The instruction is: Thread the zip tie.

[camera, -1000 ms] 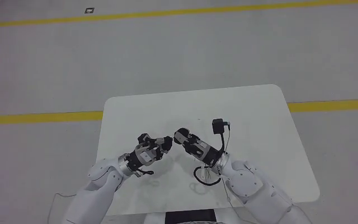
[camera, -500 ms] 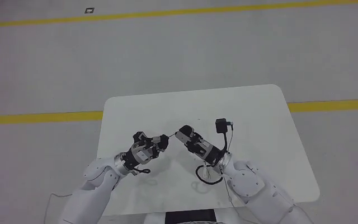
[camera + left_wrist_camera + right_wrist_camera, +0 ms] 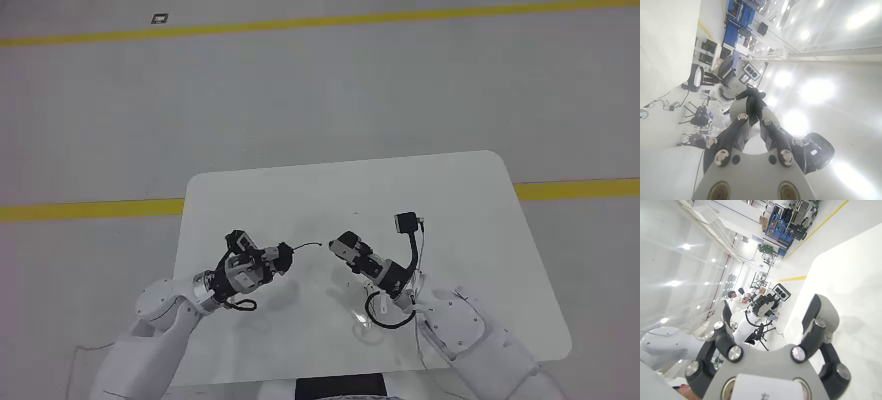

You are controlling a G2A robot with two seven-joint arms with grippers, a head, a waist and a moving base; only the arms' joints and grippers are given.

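1. Top view: left gripper point(image 3: 278, 257) is clamped on one end of the black zip tie point(image 3: 304, 246), held above the tabletop point(image 3: 450, 200).
2. Its free tip points toward the right gripper point(image 3: 338, 242) and lies near it.
3. Right gripper: fingers spread wide, nothing held.

Nothing legible anywhere; the white label point(image 3: 768, 386) carries a partly cropped mark that cannot be read.
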